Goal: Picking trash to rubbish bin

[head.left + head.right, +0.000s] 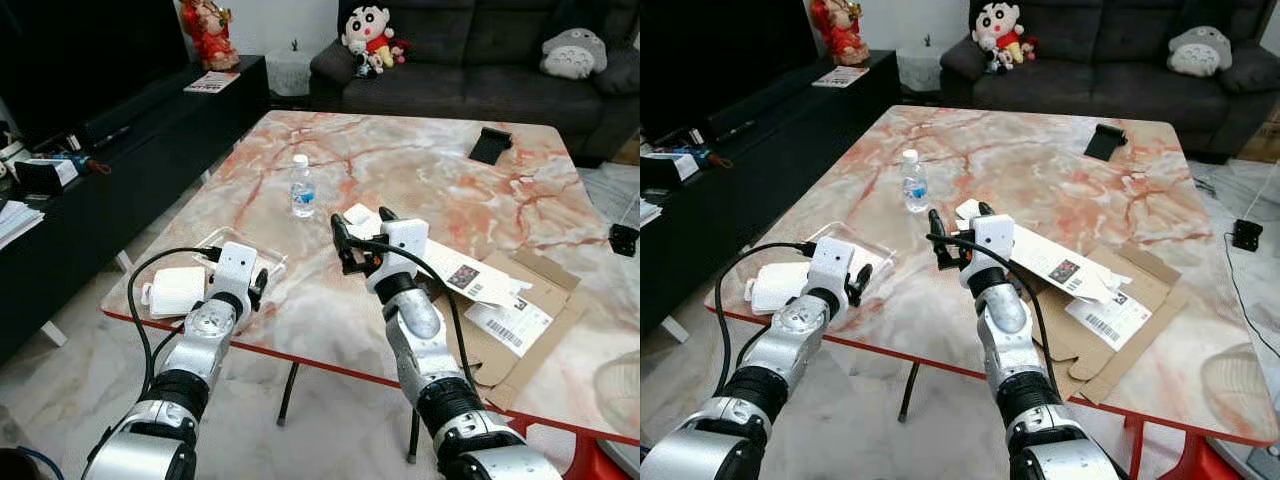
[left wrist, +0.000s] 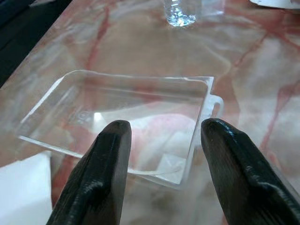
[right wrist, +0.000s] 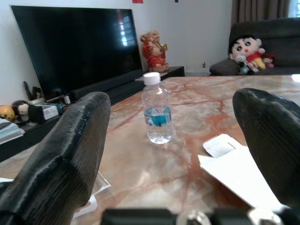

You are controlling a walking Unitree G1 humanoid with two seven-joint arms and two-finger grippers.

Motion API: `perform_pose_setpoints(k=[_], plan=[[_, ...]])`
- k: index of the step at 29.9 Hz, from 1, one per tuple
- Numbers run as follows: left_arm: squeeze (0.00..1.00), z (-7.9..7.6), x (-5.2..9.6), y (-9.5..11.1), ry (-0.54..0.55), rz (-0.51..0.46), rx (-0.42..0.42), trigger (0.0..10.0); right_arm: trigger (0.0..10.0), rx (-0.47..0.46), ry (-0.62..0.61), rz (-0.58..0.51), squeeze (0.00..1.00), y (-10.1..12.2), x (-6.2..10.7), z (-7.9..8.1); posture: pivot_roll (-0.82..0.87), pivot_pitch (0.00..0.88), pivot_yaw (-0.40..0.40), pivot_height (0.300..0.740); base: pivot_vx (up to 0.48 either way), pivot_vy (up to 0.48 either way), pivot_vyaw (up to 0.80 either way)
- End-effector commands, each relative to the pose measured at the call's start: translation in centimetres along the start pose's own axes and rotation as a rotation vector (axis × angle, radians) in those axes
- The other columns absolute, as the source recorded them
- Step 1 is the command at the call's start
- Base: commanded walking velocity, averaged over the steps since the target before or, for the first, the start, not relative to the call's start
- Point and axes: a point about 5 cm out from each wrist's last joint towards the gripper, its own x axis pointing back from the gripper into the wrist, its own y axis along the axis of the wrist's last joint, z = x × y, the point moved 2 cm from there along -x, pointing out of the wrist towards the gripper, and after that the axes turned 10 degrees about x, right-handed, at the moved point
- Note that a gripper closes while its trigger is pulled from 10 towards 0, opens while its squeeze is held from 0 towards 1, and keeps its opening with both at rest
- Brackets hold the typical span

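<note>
A clear plastic tray (image 2: pixel 131 112) lies empty near the table's left front corner. My left gripper (image 2: pixel 166 123) hovers just over the tray's near edge, open, with nothing between its fingers (image 2: pixel 110 154). Beside the tray, at the table's edge, rests a white paper wad (image 1: pixel 175 290). A small water bottle (image 1: pixel 302 187) stands upright further in. My right gripper (image 1: pixel 362 228) is raised above the table's middle, open and empty, pointing toward the bottle (image 3: pixel 158 115). White printed papers (image 1: pixel 455 272) and flattened cardboard (image 1: pixel 525 325) lie to its right.
The marble table (image 1: pixel 400 160) has a red front edge. A black phone-like object (image 1: pixel 490 145) lies at its far side. A dark TV cabinet (image 1: pixel 120 150) runs along the left, and a grey sofa (image 1: pixel 470 70) with plush toys stands behind. A black charger (image 1: pixel 623 238) sits on the floor at the right.
</note>
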Motion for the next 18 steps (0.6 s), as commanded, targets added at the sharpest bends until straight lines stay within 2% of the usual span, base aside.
perform_pose_setpoints(k=[1,11,18], plan=[[0.00,0.4,-0.3,1.1,0.008,-0.024,-0.022,10.0,10.0,-0.003,0.006,-0.016,0.00,0.6,-0.3,0.1,0.05,0.000,0.039,0.740,0.000,0.000,0.00],[0.00,0.4,-1.1,2.5,-0.011,-0.028,-0.007,10.0,10.0,0.000,0.011,-0.018,0.00,0.6,0.1,0.1,0.04,0.022,0.026,0.740,0.000,0.000,0.00],[0.00,0.0,-1.3,2.1,-0.055,0.025,-0.042,10.0,10.0,0.003,0.009,-0.012,0.00,0.4,0.6,0.0,0.03,0.053,0.020,0.740,0.000,0.000,0.00]])
